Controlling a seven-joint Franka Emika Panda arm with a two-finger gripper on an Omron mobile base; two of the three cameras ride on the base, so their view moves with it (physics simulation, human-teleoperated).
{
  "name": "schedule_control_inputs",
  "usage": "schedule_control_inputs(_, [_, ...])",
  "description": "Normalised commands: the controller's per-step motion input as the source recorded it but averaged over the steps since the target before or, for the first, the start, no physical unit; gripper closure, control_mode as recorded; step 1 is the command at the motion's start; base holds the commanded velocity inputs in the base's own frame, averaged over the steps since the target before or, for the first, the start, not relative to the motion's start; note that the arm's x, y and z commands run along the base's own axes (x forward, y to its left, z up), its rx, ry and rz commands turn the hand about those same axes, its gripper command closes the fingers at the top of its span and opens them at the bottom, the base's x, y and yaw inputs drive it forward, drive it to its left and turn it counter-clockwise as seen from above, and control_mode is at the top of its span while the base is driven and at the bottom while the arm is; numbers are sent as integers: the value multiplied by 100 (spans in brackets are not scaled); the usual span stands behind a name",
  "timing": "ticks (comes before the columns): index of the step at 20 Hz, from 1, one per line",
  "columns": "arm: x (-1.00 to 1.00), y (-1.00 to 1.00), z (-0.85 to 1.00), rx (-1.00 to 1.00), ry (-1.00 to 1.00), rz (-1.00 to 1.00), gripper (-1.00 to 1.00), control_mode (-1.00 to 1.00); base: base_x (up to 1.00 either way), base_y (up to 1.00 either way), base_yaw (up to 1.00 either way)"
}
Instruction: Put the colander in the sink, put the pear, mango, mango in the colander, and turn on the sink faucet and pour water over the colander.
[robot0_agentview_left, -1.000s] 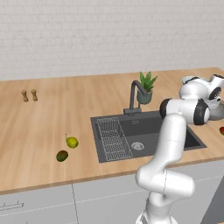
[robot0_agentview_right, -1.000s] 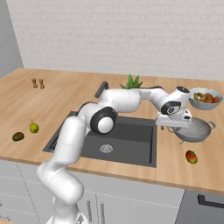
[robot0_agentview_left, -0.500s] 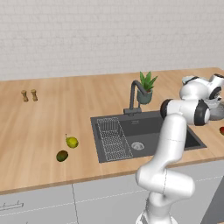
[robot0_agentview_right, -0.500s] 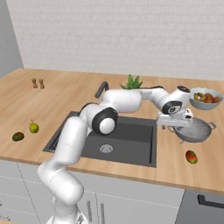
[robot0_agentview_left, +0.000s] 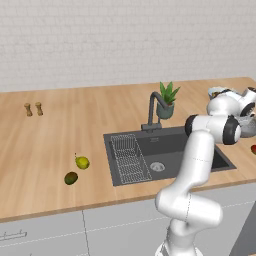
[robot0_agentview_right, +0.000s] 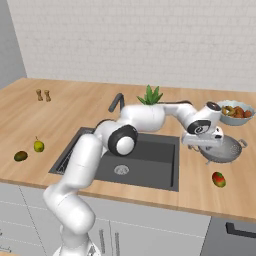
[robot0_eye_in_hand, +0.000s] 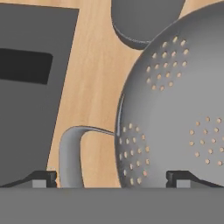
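Hand view puts you straight above the near-sink edge of the colander (robot0_eye_in_hand: 175, 109): its perforated wall and rim run between the two dark finger tips, one tip (robot0_eye_in_hand: 41, 177) on the sink side and the other over the bowl. The looped wire handle (robot0_eye_in_hand: 72, 153) sticks out from the rim toward the sink (robot0_eye_in_hand: 26, 87) and lies between the tips as well. So the gripper (robot0_eye_in_hand: 111, 178) stands wide open and straddles rim and handle, holding nothing yet.

From the right base view you see the colander (robot0_agentview_right: 225, 149) resting on the wooden counter (robot0_agentview_right: 200, 187) to the right of the sink (robot0_agentview_right: 145, 160), just near of the pale fruit bowl (robot0_agentview_right: 235, 114), with the gripper (robot0_agentview_right: 202, 145) at its left edge. The rim here runs roughly near-to-far, so your closing line crosses it, which looks right for pinching the wall or the handle. I judge the next move needs only a short descent, then a close.

Once you have it, the carry goes left, since the basin lies that way from the hand. One mango (robot0_agentview_right: 218, 179) sits near of the colander on the right. The pear (robot0_agentview_left: 82, 162) and the darker oval fruit (robot0_agentview_left: 71, 177) are close together, on the far-left side of the sink. The faucet (robot0_agentview_left: 154, 111) stands behind the basin, and no water is running.
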Motion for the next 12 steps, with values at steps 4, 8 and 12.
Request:
schedule_control_inputs(4, [0,0,-36,-4,-7,0,-100,-100,0,0,0])
schedule_control_inputs(8, [7,0,-20,-1,-5,0,-100,-100,0,0,0])
schedule_control_inputs(12, [19,0,-6,0,-4,0,-100,-100,0,0,0])
